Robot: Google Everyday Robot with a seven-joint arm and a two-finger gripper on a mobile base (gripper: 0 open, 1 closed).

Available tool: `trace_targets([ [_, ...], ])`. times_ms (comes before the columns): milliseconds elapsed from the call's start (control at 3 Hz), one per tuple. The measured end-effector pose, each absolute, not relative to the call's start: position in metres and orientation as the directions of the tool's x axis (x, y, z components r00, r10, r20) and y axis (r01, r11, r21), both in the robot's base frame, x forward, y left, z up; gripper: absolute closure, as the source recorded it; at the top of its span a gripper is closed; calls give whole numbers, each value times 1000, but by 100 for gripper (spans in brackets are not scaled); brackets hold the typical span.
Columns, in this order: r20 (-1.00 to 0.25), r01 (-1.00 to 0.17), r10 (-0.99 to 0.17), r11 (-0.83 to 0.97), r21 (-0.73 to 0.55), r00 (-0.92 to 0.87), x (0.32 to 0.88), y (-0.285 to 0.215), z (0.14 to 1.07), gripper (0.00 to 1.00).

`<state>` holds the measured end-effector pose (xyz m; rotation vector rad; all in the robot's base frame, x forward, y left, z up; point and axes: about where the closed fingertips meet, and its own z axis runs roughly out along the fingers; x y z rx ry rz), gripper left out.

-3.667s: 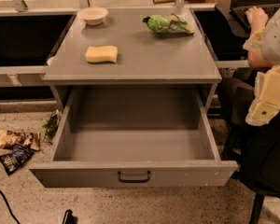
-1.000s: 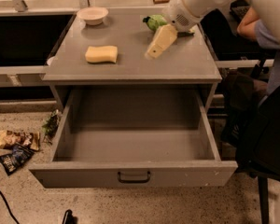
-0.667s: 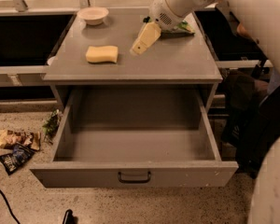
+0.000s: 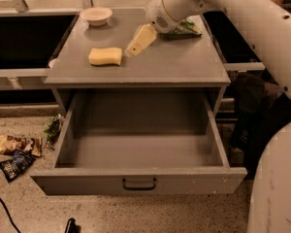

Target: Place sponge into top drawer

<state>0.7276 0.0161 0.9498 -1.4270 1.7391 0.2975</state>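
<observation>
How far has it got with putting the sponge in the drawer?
Done: the drawer stands open, nothing inside. In hand: the gripper hovers just beside the sponge on the cabinet top, not touching it. Left: grasp it, carry it down, release.

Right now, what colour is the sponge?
The sponge is pale yellow, clear in the camera view; the gripper is close beside it.

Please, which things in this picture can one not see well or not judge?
1. Green snack bag: camera view, mostly hidden behind the arm's wrist.
2. Gripper, just right of the sponge: exactly how high it hovers above the cabinet top cannot be judged from this angle.
3. Top drawer: the front strip of its floor is hidden by its own front panel.
4. Snack packets on the ground: print too small to read.
</observation>
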Motion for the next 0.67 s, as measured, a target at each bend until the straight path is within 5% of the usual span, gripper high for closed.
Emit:
trace_targets([
  [667, -768, -902, -640, 335, -272, -7, 742, 56, 917, 0],
])
